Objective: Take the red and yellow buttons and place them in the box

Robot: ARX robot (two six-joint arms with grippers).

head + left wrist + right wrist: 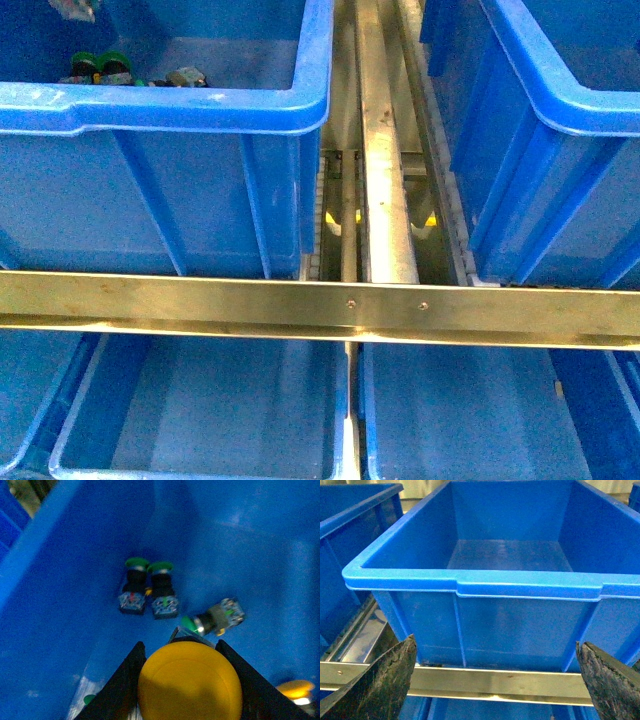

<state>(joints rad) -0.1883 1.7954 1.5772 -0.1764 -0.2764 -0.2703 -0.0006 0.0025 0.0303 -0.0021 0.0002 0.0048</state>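
In the left wrist view my left gripper point(190, 682) is shut on the yellow button point(190, 685), whose round cap fills the space between the black fingers point(120, 685). It hangs inside a blue box point(60, 580), above the floor. A second yellow cap point(295, 689) lies at the frame's edge on that floor. No red button shows in any view. My right gripper point(495, 680) is open with nothing in it, facing an empty blue box point(475, 582). Neither arm appears in the front view.
Two green-capped buttons point(149, 587) stand side by side on the box floor, and a third point(212, 617) lies tipped over close to the held button. The front view shows the box with parts point(180, 100), a metal crossbar point(320, 305) and lower bins point(200, 410).
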